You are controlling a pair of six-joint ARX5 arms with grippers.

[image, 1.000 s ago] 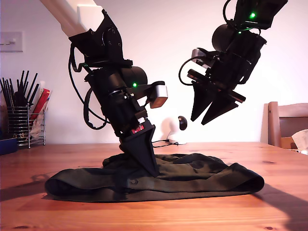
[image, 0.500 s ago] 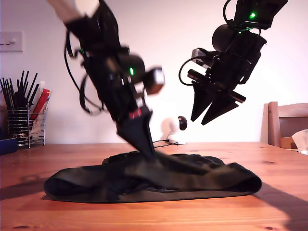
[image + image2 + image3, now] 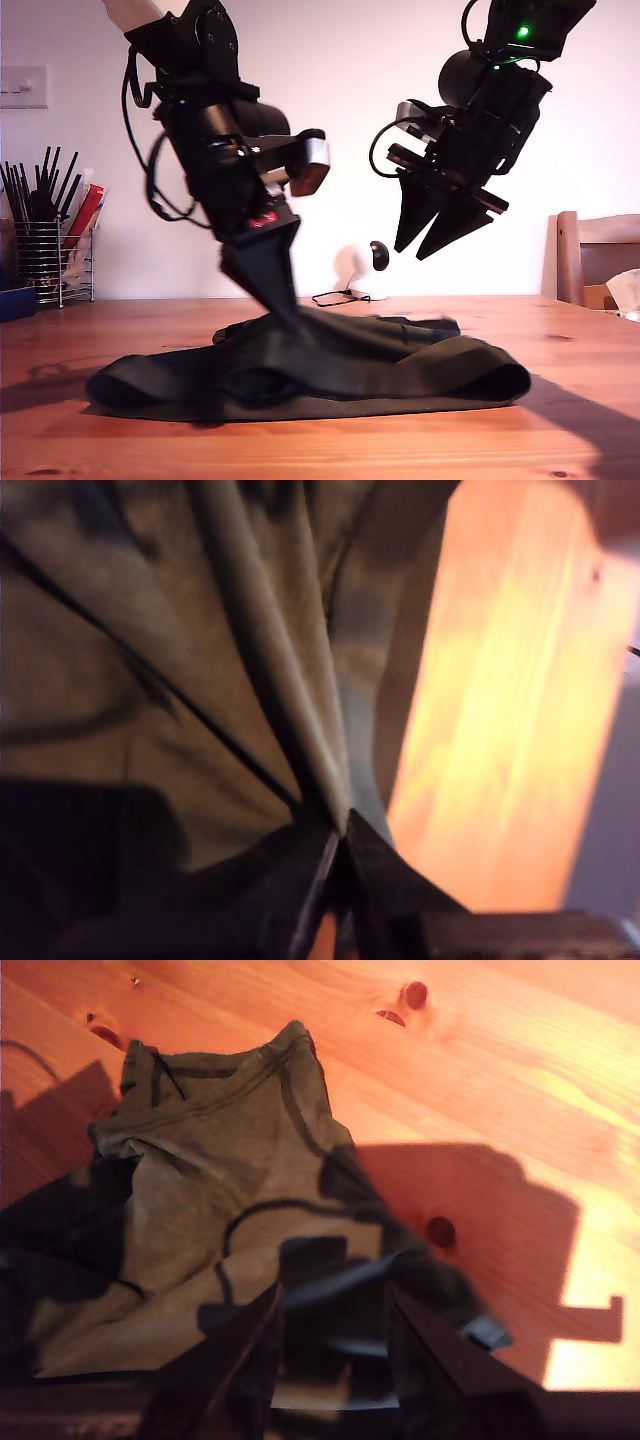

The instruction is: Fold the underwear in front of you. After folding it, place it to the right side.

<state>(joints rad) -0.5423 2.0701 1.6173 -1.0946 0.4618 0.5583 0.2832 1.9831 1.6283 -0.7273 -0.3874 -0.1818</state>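
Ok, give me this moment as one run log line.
first pincer: shut on dark olive cloth underwear, lifting fold | second pincer: open, above garment, empty | wooden table: underwear not yet placed aside

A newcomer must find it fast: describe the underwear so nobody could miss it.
On the wooden table, mid-front in the exterior view, lies one wide, wrinkled, near-black olive cloth: the underwear. My first gripper pinches a fold of it; my second gripper hangs above. It is soft and seamed, unlike the hard black grippers.
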